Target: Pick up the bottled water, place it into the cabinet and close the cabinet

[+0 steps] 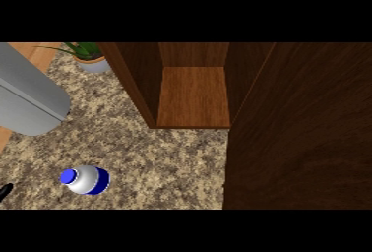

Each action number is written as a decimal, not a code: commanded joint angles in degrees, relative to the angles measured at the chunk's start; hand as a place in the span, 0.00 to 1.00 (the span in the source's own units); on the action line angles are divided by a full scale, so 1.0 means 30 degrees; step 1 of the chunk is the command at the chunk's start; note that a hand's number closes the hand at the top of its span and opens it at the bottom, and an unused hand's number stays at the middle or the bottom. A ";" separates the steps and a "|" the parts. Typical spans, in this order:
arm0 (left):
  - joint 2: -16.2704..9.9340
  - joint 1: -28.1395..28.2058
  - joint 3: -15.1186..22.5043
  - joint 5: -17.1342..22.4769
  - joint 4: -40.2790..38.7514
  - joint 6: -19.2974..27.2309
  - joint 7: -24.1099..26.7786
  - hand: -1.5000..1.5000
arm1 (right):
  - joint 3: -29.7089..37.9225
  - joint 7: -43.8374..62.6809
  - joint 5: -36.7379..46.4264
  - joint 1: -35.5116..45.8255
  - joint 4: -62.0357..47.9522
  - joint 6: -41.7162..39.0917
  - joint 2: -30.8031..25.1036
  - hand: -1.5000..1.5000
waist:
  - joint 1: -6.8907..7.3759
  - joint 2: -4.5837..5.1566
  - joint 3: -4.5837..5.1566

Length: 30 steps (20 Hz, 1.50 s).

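Bottled water point(85, 179) stands near the surface's point(167, 157) front-left corner; the left robot hand point(4, 191) (barely visible, fingers indiscernible) should grasp its body squarely before lifting toward the open cabinet point(193, 96).

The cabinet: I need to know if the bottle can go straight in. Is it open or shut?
Open. The cabinet shows its bare wooden shelf, and its door is swung out to the right.
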<state>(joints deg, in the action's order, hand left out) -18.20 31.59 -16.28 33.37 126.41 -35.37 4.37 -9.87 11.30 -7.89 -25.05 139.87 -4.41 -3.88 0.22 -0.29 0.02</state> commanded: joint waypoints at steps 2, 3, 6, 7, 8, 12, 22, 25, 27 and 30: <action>0.0971 0.1030 -0.0650 -0.1311 -0.0590 -0.1758 0.0750 0.00 | 0.0415 -0.0215 -0.1151 -0.2134 0.2151 -0.0919 -0.0487 0.00 | -0.0108 0.0017 -0.0008; 0.1977 0.2285 -0.0210 -0.2099 0.0554 -0.1794 0.0897 0.00 | -0.0062 0.0532 -0.0641 -0.2162 0.2550 -0.0395 -0.0235 0.00 | -0.0014 0.0005 -0.0004; 0.2635 0.0304 -0.0214 -0.3422 -0.1103 -0.1323 0.1220 0.00 | -0.0720 -0.0728 -0.0078 -0.3527 0.2841 -0.0860 -0.0231 0.00 | -0.0257 0.0016 -0.0004; 0.2347 0.0403 -0.1112 -0.3293 -0.1942 -0.2026 0.1948 0.00 | -0.2051 -0.0668 0.0783 -0.4078 0.2941 -0.0515 0.0262 0.00 | -0.0225 0.0005 0.0005; 0.3151 0.0765 -0.0518 -0.3818 -0.1503 -0.2071 0.1946 0.00 | -0.0032 -0.0325 -0.0853 -0.2874 0.2439 -0.0819 -0.0421 0.00 | -0.0105 0.0039 -0.0005; 0.2832 -0.1838 -0.0910 -0.4482 -0.3326 -0.0471 0.1037 0.00 | -0.1353 -0.0569 0.0320 -0.3723 0.2922 -0.0536 -0.0110 0.00 | -0.0287 0.0075 0.0000; 0.3000 -0.4474 -0.1502 -0.8807 -1.0162 -0.1234 0.5582 0.00 | -0.1887 -0.3661 0.0839 -0.7270 0.3234 -0.1634 -0.0503 0.00 | -0.0433 0.0030 0.0016; 0.3472 -0.5438 -0.0824 -1.0409 -1.1719 -0.0438 0.6156 0.00 | -0.1949 -0.3545 0.0550 -0.7864 0.3555 -0.1746 -0.0684 0.00 | -0.0423 0.0048 0.0014; 0.3839 -0.5648 -0.0468 -1.2508 -1.3623 0.0109 0.8974 0.00 | -0.2569 -0.4364 0.1759 -0.7098 0.2472 -0.1618 -0.0322 0.00 | -0.0365 0.0055 0.0029; 0.3039 -0.7362 -0.1372 -1.1554 -1.6319 0.0371 0.9000 0.00 | -0.2172 -0.5106 0.0874 -0.9566 0.4100 -0.2549 -0.1159 0.00 | -0.0641 0.0020 0.0027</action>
<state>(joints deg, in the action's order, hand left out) -8.70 13.38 -19.50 0.81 85.79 -35.28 26.49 -15.59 -4.68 -4.14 -47.66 142.89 -10.79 -5.98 -1.29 -0.16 0.07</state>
